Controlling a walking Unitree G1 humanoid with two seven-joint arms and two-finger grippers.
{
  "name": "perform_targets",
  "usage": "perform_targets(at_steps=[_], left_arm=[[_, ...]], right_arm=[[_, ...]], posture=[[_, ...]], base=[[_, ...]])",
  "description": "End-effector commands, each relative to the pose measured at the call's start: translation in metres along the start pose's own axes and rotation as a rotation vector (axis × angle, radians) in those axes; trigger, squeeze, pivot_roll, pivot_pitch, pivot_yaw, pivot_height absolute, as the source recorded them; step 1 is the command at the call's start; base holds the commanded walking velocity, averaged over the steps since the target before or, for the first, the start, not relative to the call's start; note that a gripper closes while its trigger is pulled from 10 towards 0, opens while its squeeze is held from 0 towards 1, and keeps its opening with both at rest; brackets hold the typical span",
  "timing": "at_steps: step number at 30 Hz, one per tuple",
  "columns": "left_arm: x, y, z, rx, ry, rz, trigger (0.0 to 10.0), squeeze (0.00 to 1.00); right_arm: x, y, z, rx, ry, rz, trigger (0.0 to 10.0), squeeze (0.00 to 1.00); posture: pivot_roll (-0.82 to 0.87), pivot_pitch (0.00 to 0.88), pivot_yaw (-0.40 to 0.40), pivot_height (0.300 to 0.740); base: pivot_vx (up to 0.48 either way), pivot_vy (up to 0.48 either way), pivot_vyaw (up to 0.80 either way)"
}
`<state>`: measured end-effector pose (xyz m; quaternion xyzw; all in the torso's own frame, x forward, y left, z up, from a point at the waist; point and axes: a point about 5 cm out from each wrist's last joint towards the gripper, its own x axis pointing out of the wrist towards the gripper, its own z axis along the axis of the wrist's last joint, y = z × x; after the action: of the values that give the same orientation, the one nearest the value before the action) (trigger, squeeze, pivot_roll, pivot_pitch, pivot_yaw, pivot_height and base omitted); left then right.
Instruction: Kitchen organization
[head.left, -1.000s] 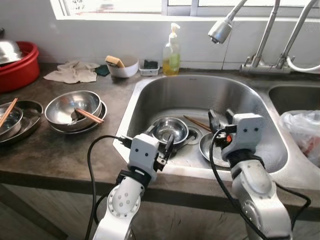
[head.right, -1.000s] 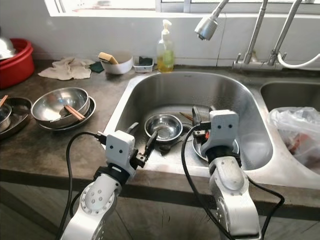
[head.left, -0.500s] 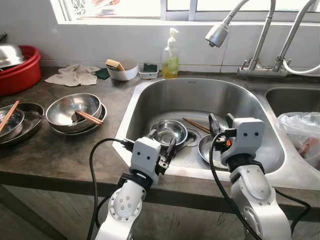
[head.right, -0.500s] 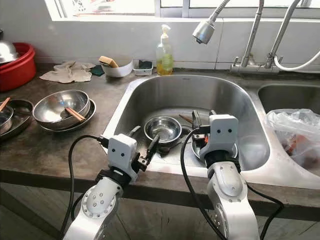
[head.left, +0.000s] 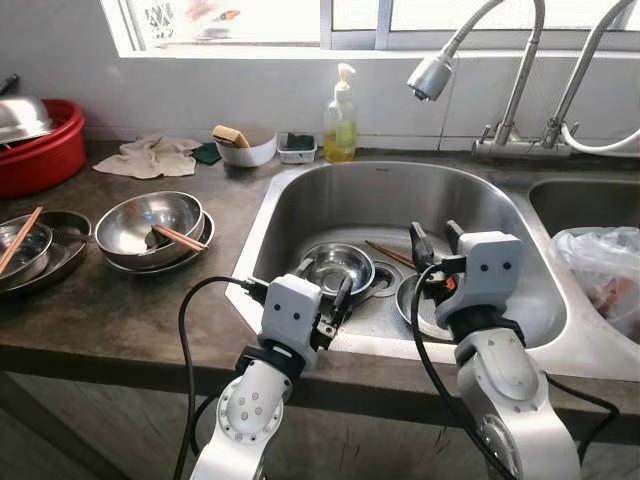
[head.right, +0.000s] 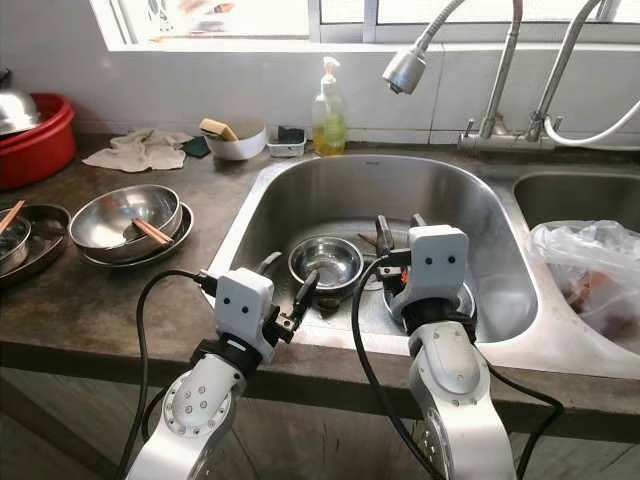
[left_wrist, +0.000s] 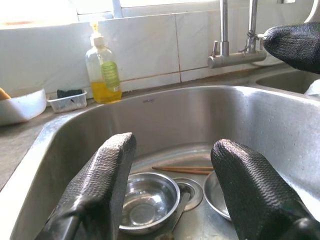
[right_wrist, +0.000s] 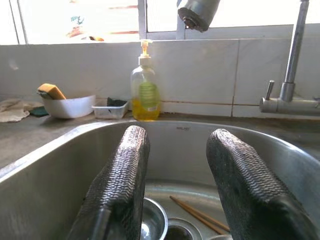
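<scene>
Hiding part of the plate (head.left: 415, 300), the right pincer (head.left: 434, 238) gapes.

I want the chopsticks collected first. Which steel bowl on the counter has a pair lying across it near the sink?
The large steel bowl stacked on a plate just left of the sink; its chopsticks rest on its right rim. The other bowl sits at the counter's far left.

I hold my 2 silver arms forward, side by side, black cables looping from both wrists. My left hand (head.left: 325, 290) sits lower, its 2 long black fingers (left_wrist: 97, 187) spread apart and empty. My right hand (head.left: 433, 238) is raised higher, fingers (right_wrist: 122, 177) likewise parted, gripping nothing.
</scene>
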<state>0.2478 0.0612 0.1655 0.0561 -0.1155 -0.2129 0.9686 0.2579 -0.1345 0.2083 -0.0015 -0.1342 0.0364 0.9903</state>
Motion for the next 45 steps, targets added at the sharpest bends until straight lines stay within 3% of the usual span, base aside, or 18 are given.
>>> perform_targets(at_steps=[1, 23, 45], left_arm=[[-0.0021, -0.0009, 0.0007, -0.001, -0.007, -0.014, 10.0, 0.00], [-0.0019, -0.0029, 0.0002, -0.004, 0.000, -0.014, 10.0, 0.00], [0.0005, -0.0036, 0.0005, 0.003, -0.001, -0.013, 10.0, 0.00]], right_arm=[[-0.0028, 0.0006, 0.0011, -0.003, 0.001, 0.000, 10.0, 0.00], [-0.0038, 0.0028, -0.0029, -0.014, 0.025, 0.005, 10.0, 0.00], [-0.0040, 0.0067, -0.0064, -0.025, 0.045, 0.039, 10.0, 0.00]], posture=[[0.07, 0.016, 0.011, 0.740], [0.07, 0.038, 0.013, 0.740], [0.07, 0.048, 0.009, 0.740]], base=[[-0.289, 0.000, 0.00], [-0.307, 0.000, 0.00], [-0.062, 0.000, 0.79]])
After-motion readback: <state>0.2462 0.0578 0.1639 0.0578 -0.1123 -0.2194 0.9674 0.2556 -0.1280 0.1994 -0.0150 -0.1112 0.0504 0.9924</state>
